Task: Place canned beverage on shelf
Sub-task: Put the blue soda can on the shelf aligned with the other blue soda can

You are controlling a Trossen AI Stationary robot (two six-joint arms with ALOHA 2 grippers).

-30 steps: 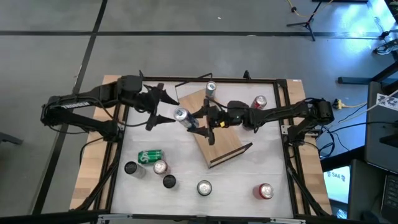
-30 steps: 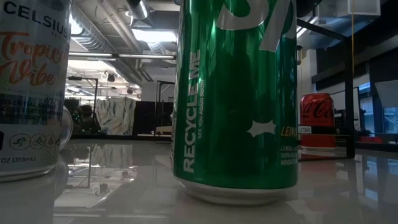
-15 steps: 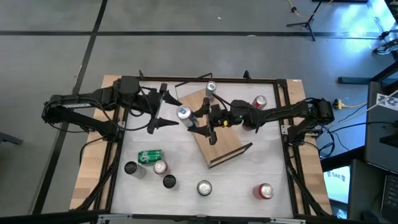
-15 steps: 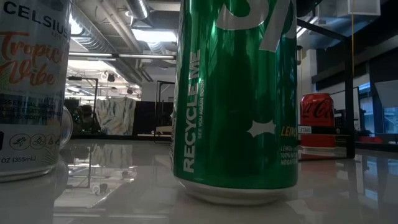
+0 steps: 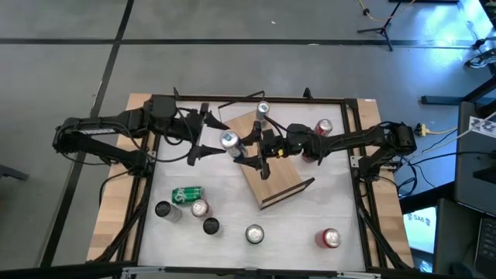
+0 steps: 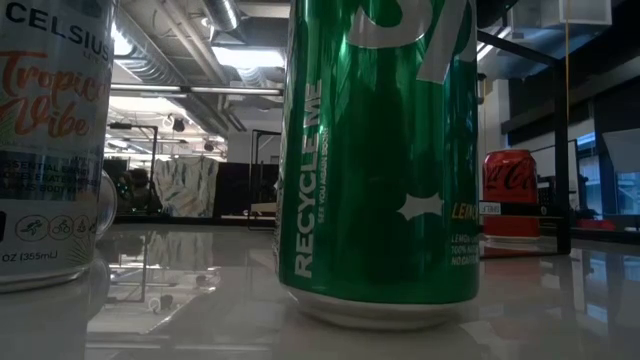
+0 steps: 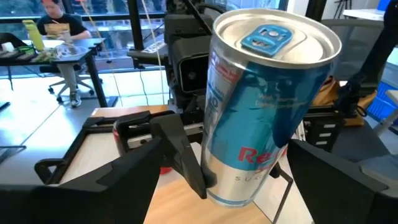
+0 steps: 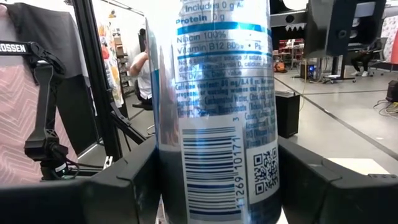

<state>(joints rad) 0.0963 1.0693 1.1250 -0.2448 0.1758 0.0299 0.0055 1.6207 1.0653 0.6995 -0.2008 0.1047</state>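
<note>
While right gripper (image 5: 249,155) clamps Red Bull can (image 5: 229,142), shelf (image 5: 267,167) bears silver can (image 5: 263,111).

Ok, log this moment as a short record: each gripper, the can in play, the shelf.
held can: silver-blue can, upright, at the shelf's left edge
right gripper: shut on the silver-blue can
left gripper: open, beside the can, not gripping it
shelf: light-wood board lying angled at mid-table
already on shelf: one silver can at its far end
elsewhere on table: green can on its side, red can upright
task status: held can not yet set down
</note>
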